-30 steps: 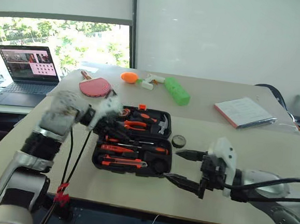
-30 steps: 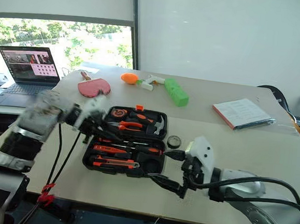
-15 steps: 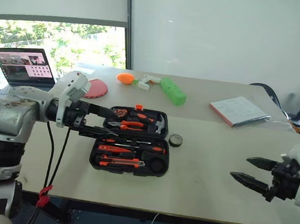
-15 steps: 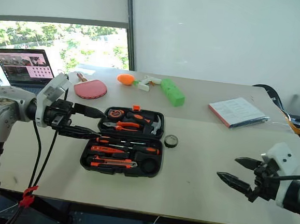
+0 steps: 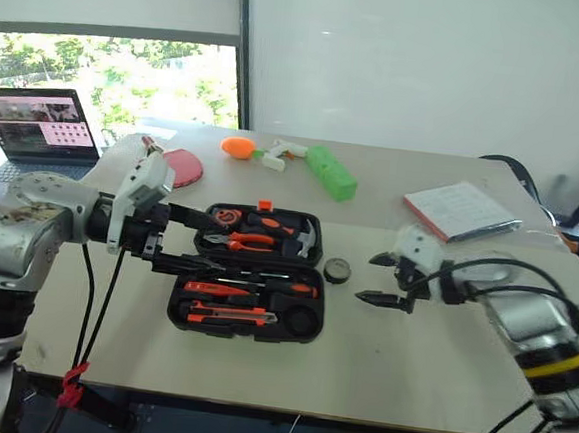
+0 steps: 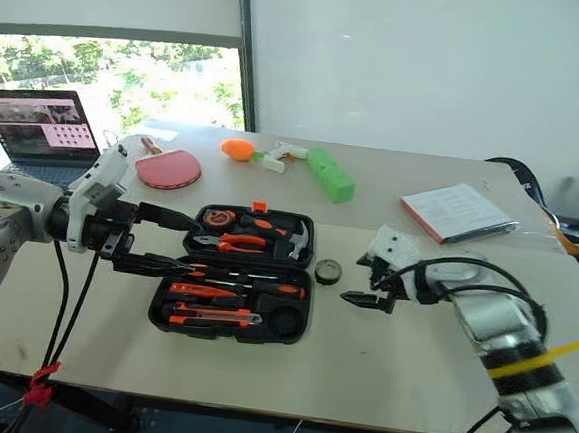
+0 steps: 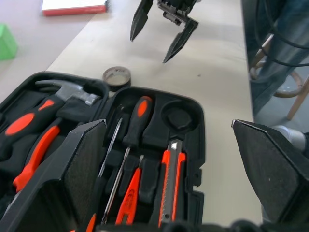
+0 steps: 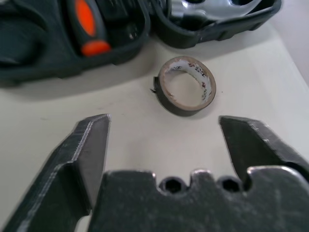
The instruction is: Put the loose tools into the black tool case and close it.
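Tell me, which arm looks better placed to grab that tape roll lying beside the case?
Probably the right. The right gripper is open, aimed at the tape roll close by. The left gripper hovers over the case, farther away.

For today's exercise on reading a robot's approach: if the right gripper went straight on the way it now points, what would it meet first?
Most likely the tape roll, lying on the table ahead of the open right gripper, with the black tool case just beyond it.

Laptop cut off at head view's edge
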Controlling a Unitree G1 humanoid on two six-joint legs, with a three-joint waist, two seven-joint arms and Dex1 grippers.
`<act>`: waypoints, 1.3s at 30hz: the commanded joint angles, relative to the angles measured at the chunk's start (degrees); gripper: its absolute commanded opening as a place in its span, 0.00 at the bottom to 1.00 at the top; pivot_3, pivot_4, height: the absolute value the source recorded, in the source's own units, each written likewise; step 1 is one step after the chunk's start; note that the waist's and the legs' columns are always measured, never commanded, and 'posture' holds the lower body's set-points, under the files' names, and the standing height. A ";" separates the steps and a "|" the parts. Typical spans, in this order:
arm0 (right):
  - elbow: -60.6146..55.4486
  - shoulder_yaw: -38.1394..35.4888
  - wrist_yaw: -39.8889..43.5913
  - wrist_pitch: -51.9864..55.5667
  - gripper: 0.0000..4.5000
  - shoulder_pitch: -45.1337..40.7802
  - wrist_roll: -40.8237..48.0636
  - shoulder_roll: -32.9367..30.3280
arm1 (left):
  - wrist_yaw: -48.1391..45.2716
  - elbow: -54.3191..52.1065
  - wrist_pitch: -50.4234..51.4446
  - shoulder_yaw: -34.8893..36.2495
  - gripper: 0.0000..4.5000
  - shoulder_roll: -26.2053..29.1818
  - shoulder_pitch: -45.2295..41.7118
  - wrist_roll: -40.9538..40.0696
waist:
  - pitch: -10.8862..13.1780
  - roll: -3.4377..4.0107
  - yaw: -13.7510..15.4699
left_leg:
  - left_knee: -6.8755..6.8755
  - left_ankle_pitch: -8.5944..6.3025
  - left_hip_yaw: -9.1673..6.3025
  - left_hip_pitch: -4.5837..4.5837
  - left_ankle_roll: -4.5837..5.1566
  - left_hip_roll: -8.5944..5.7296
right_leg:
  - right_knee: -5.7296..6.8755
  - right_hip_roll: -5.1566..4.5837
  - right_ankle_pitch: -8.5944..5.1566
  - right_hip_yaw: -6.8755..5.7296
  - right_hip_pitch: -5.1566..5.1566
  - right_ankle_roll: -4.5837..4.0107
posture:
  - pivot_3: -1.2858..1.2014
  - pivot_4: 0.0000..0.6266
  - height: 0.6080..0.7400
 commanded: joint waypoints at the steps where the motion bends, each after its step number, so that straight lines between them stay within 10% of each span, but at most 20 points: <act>1: 9.52 2.31 1.62 -8.45 0.68 -5.46 -5.49 4.14 | 0.99 -1.70 -1.37 0.14 1.00 1.02 -0.25 -0.15 | 0.01 -0.01 0.04 | 0.02 0.00 0.01 -0.02 0.00 0.00 | 0.01 0.00 0.01 0.00 -0.02 0.01 | 0.52 0.24 0.99; 9: 24.28 2.28 2.82 -15.62 0.68 -11.23 -9.97 10.96 | 1.79 -1.83 -1.53 0.03 1.00 1.67 -0.22 -0.43 | 0.03 -0.01 0.16 | 0.01 0.03 0.00 -0.09 -0.05 0.01 | 0.10 0.01 0.03 0.00 -0.16 -0.01 | 0.52 0.24 0.99; 19: 27.55 0.53 5.98 -18.02 0.01 -12.01 -11.20 12.46 | 2.49 -1.52 -2.13 -1.01 1.00 1.29 -1.20 -0.13 | 0.03 -0.01 -0.42 | 0.01 0.07 -0.02 -0.04 -0.11 0.03 | 0.21 0.02 0.08 0.00 -0.15 -0.06 | 0.52 0.24 0.99; 31: -22.16 -4.72 15.03 8.42 0.01 1.02 6.55 5.78 | 0.38 -2.27 -4.48 -3.60 1.00 3.69 0.66 0.85 | 0.06 0.02 -0.45 | -0.02 0.06 -0.21 -0.12 -0.10 0.12 | 0.35 0.09 0.08 0.00 -0.33 -0.10 | 0.52 0.24 0.99; 39: -27.47 1.15 8.95 12.32 0.01 3.95 3.60 9.17 | 0.02 -3.47 -3.54 -4.74 1.00 3.90 0.33 -0.10 | 0.08 -0.01 -0.02 | 0.18 0.15 -0.05 -0.08 -0.24 0.04 | 0.62 0.07 0.08 0.00 -0.34 -0.11 | 0.52 0.24 0.99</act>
